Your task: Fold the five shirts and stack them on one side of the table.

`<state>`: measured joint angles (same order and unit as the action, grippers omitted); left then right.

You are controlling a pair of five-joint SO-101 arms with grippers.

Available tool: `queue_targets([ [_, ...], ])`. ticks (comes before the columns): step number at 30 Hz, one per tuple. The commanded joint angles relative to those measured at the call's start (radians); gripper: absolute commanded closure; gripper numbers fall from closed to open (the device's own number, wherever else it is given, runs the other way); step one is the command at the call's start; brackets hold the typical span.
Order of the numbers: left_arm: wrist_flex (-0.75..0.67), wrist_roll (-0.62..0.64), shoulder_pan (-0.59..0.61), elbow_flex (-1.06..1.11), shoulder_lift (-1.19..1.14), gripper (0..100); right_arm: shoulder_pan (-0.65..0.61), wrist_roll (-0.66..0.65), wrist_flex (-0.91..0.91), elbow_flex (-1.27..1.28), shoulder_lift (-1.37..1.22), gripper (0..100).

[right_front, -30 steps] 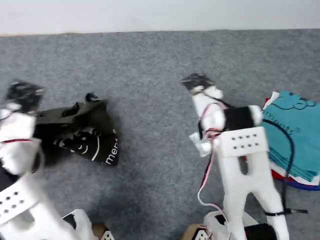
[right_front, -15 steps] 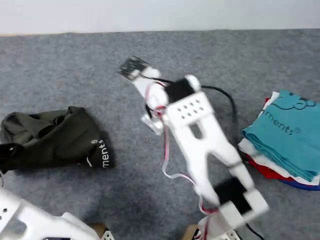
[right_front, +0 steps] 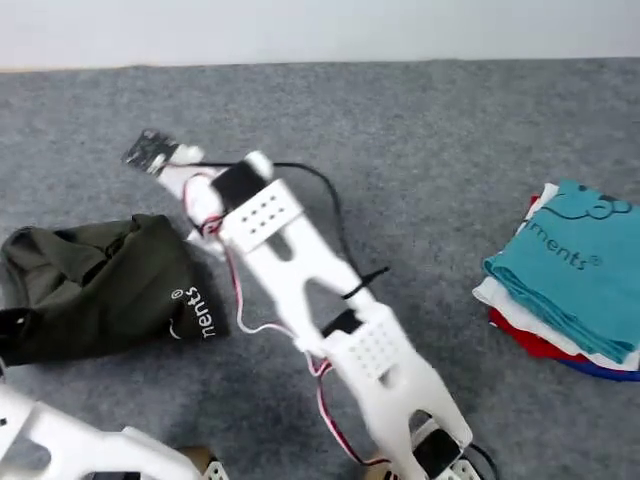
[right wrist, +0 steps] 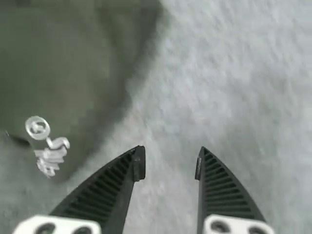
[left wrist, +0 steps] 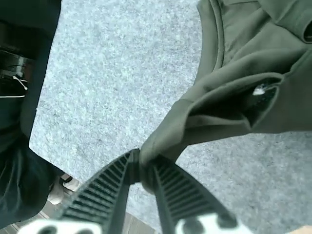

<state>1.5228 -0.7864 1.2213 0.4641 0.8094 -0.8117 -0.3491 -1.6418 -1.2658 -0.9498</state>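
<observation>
High view: crumpled dark olive cloth shirt sits on the left of the grey felt bench, teal-topped stack of folded shirts far right; left wrist view, left fingers pinch a fold of that shirt; right wrist view, right fingers spread just beside its edge.

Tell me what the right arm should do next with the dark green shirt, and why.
Probably slide the right gripper onto the edge of the dark green shirt and close. It hangs open over bare grey cover beside the crumpled shirt, while the left gripper pinches another edge; a second hold would let both arms spread it flat.
</observation>
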Motion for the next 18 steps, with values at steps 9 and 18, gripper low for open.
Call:
queue_targets([
  [9, -0.025, -0.008, 0.002, -0.002, 0.02, 100, -0.088, 0.003, 0.157, -0.241, -0.263, 81.8],
  [18, -0.026, -0.008, 0.0, 0.041, 0.02, 100, -0.081, -0.002, 0.203, -0.249, -0.332, 96.5],
])
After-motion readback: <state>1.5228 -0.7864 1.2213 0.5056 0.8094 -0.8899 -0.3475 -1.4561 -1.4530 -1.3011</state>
